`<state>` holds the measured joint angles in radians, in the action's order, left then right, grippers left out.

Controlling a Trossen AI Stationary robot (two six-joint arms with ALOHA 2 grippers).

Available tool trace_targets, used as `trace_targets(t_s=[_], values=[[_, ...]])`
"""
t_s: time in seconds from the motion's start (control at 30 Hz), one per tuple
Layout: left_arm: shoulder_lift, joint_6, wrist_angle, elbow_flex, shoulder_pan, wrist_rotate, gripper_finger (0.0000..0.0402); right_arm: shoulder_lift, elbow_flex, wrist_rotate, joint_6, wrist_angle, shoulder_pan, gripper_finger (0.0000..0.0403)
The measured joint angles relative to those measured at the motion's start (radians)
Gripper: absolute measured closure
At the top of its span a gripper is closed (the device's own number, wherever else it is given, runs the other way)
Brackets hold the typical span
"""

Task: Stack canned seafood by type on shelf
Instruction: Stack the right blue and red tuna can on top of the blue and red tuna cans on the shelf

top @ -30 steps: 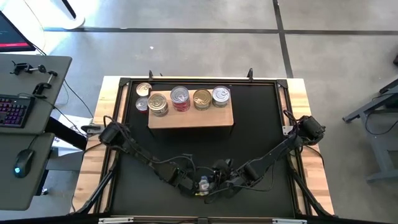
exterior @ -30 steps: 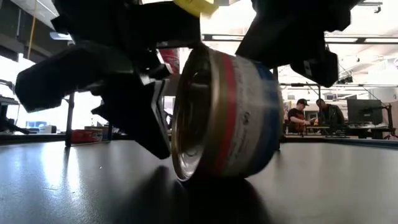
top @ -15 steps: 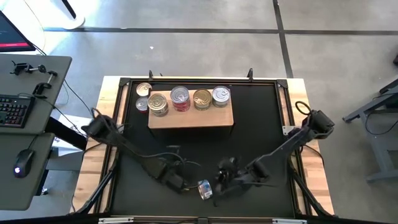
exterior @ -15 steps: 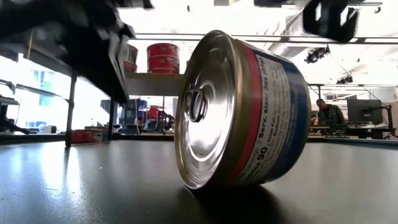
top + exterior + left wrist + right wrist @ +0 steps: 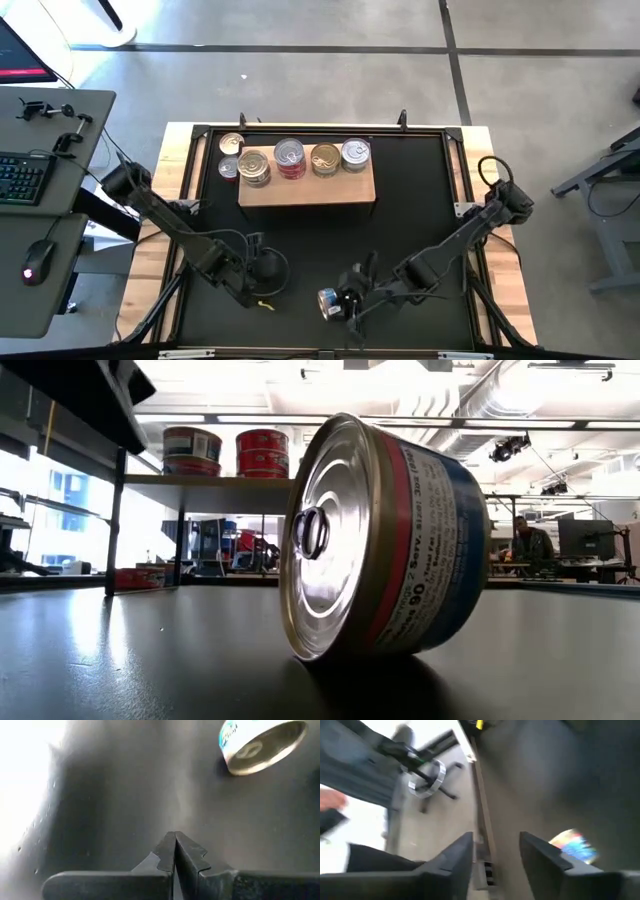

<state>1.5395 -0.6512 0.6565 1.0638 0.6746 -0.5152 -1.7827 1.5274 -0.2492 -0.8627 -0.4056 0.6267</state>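
One seafood can (image 5: 328, 300) with a red and blue label lies tipped on its side on the black mat near the table's near edge. Its silver pull-tab lid (image 5: 320, 540) faces sideways, and the lower edge of its side wall rests on the mat. My left gripper (image 5: 258, 290) is shut (image 5: 175, 847), left of the can and apart from it. My right gripper (image 5: 348, 300) is open (image 5: 497, 852) just right of the can (image 5: 572, 845), which shows outside its fingers. The wooden shelf (image 5: 305, 188) stands near the far edge with several cans (image 5: 290, 157) on top.
Two more cans (image 5: 230, 155) stand on the mat left of the shelf. Stacked cans (image 5: 262, 452) show on the shelf in the low view. The mat between the shelf and the tipped can is bare. Pale wooden strips (image 5: 500, 280) border the mat. One person sits at a desk far behind.
Both grippers were at the can a second ago. The left gripper has let go and drawn away toward the table's left, and the right one has gone out of the low view. The can has stayed near the near edge, tipped on its side.
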Motion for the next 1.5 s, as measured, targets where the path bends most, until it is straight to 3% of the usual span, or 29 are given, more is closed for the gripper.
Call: trace_targets(t_s=[0.17,0.27,0.4,0.6,0.73,0.9,1.5], values=[[-0.001,0.091,0.01,-0.004,-0.018,0.077,0.0401,-0.071,0.186,0.024,0.052,-0.21,-0.033,0.0196],[0.005,0.135,0.012,-0.003,-0.029,0.11,0.0401,-0.112,0.254,0.122,0.042,-0.253,-0.062,0.0179],[0.005,0.167,0.01,-0.003,-0.041,0.114,0.0401,-0.182,0.326,0.161,-0.155,-0.362,-0.098,0.0176],[0.005,0.236,0.003,-0.003,-0.048,0.114,0.0401,-0.284,0.421,0.137,-0.367,-0.54,-0.133,0.0176],[0.005,0.288,0.003,-0.003,-0.048,0.121,0.0401,-0.337,0.435,0.114,-0.541,-0.571,-0.141,0.0176],[0.004,0.305,0.005,-0.003,-0.048,0.123,0.0401,-0.379,0.437,0.102,-0.646,-0.581,-0.155,0.0176],[0.001,0.242,0.027,-0.003,-0.045,0.18,0.0401,-0.411,0.435,0.092,-0.656,-0.639,-0.183,0.0176]])
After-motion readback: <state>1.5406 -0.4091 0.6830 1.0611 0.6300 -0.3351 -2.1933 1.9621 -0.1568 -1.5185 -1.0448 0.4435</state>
